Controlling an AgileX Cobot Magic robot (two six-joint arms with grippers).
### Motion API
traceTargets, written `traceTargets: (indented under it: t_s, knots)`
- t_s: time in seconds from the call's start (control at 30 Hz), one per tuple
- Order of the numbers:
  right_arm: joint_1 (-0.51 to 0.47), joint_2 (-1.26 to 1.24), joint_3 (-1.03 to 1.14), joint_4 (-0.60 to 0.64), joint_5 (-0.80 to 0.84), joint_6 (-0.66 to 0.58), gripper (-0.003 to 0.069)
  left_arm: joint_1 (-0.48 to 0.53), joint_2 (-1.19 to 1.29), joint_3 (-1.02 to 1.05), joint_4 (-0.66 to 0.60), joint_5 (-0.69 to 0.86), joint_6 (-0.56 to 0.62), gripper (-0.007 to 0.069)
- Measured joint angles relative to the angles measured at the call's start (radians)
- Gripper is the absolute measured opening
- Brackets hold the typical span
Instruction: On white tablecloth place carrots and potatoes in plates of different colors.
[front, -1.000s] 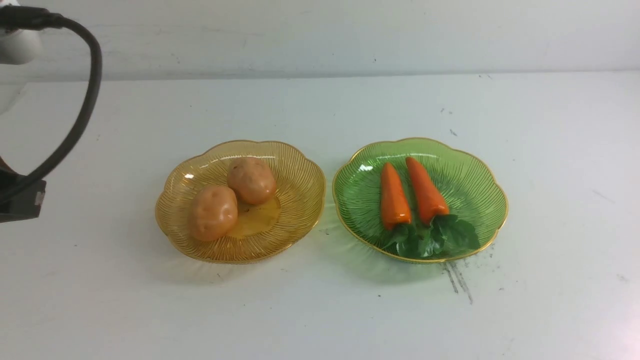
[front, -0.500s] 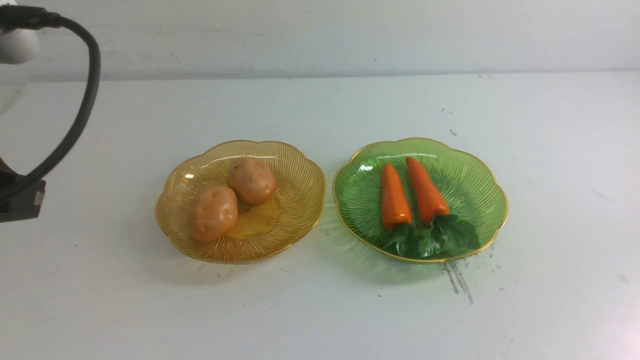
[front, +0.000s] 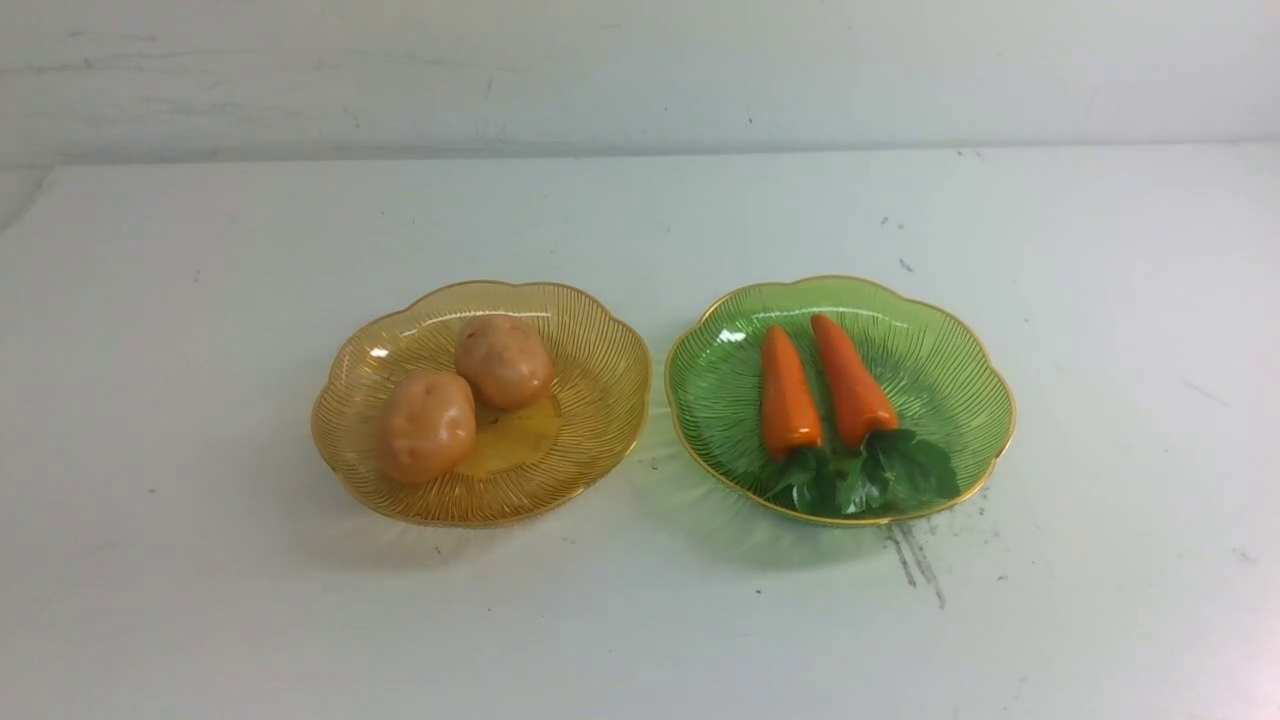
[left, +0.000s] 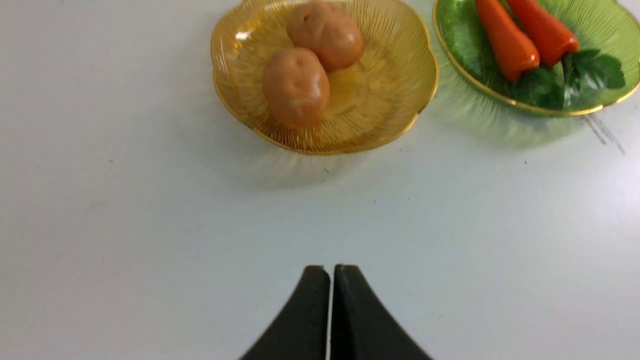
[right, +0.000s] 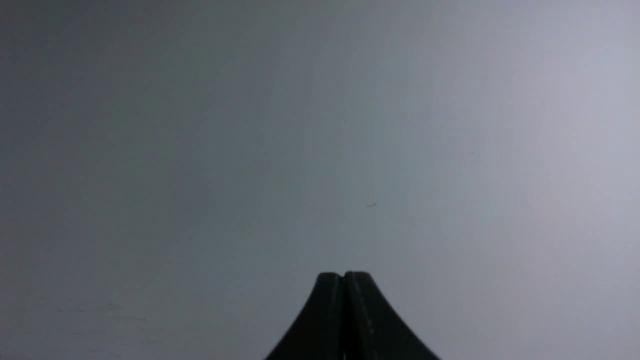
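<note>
In the front view, the white tablecloth (front: 640, 620) is lying flat across the table, and two plates are sitting on it side by side, close but not touching. The yellow plate (front: 600, 400) is on the robot's left and is holding both potatoes: the nearer potato (front: 426, 425) and the farther potato (front: 503, 361) are resting against each other. The green plate (front: 930, 370) is on the right and is holding both carrots, the left carrot (front: 788, 394) and the right carrot (front: 851, 381), lying next to each other with their points aiming away from the robot and their green leaves (front: 880, 475) spreading over the near rim. Grey scratch marks (front: 915, 560) are showing on the cloth just in front of the green plate. Neither arm is appearing in this view.

In the left wrist view, the left gripper (left: 330, 272) is hanging over bare cloth with its black fingers pressed together, gripping nothing. The yellow plate (left: 390, 100) with the potatoes (left: 296, 86) is lying well beyond the fingertips, and the green plate (left: 460, 45) with the carrots (left: 505, 42) is sitting beside it, partly cut off by the frame edge.

In the right wrist view, the right gripper (right: 344, 277) is facing only a plain grey-white surface (right: 200, 150), its fingers closed against each other and carrying nothing.
</note>
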Motion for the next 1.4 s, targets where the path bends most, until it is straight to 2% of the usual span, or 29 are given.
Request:
traceTargets:
  t_s: [0.13,0.17,0.33,0.57,0.87,1.03,1.23,1.4]
  knots:
    - [0.000,0.000,0.003,0.000,0.054,0.000,-0.0013,0.000,-0.164,0.124,-0.001,-0.082,-0.005,-0.0003]
    - [0.000,0.000,0.003,0.000,0.076,0.000,-0.0013,0.000,-0.245,0.188,-0.002,-0.143,-0.009,-0.0003]
    - [0.000,0.000,0.003,0.000,0.095,0.000,-0.0013,0.000,-0.389,0.311,-0.036,-0.268,-0.014,-0.0003]
    - [0.000,0.000,0.003,0.000,0.098,0.000,-0.0013,0.000,-0.440,0.413,-0.059,-0.293,-0.010,-0.0003]
    - [0.000,0.000,0.003,0.000,0.100,0.000,-0.0013,0.000,-0.440,0.447,-0.005,-0.320,0.002,-0.0003]
    - [0.000,0.000,0.003,0.000,0.101,0.000,-0.0013,0.038,-0.462,0.544,0.018,-0.507,0.003,-0.0003]
    - [0.000,0.000,0.003,0.000,0.104,0.000,-0.0013,0.164,-0.490,0.814,0.033,-0.787,0.003,-0.0003]
    - [0.000,0.000,0.003,0.000,0.106,0.000,-0.0013,0.174,-0.490,0.947,0.049,-0.834,0.003,-0.0003]
